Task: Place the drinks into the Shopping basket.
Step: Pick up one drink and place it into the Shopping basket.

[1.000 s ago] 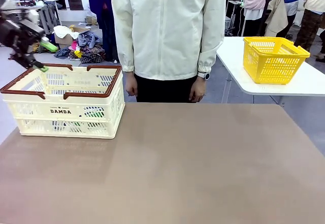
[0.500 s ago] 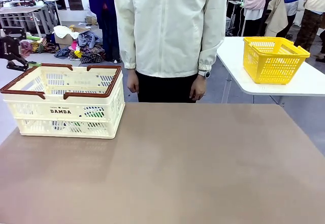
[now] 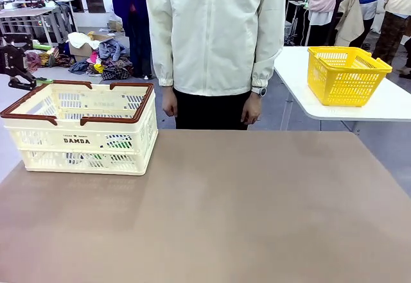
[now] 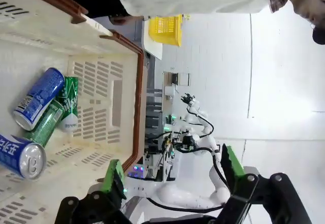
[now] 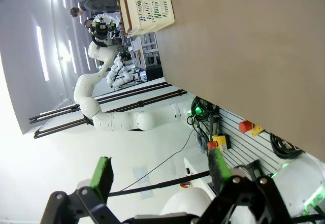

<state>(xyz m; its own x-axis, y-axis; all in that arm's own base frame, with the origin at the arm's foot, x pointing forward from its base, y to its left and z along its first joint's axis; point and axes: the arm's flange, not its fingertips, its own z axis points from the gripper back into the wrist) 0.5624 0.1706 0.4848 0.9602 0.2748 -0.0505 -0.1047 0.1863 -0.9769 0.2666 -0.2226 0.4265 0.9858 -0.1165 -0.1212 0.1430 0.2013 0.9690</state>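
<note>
The Shopping basket (image 3: 83, 140), cream lattice with a reddish-brown rim, stands at the table's far left. In the left wrist view several drinks lie on its floor: a blue can (image 4: 38, 98), a green can (image 4: 69, 104) beside it, another green can (image 4: 44, 128) and a blue and white can (image 4: 20, 156). My left gripper (image 4: 172, 173) hangs open above the basket's edge with nothing between its fingers. From the front, part of it (image 3: 14, 70) shows just left of the basket's rear corner. My right gripper (image 5: 160, 176) is open and empty, well away from the basket (image 5: 147, 0).
A person in a pale jacket (image 3: 215, 33) stands at the table's far side, hands down at the sides. A yellow basket (image 3: 345, 72) sits on a white side table to the right. The brown tabletop (image 3: 244, 212) spreads out right of the Shopping basket.
My left gripper has drawn back to the left, from above the basket's rear left corner to the picture's edge. The basket has not moved.
</note>
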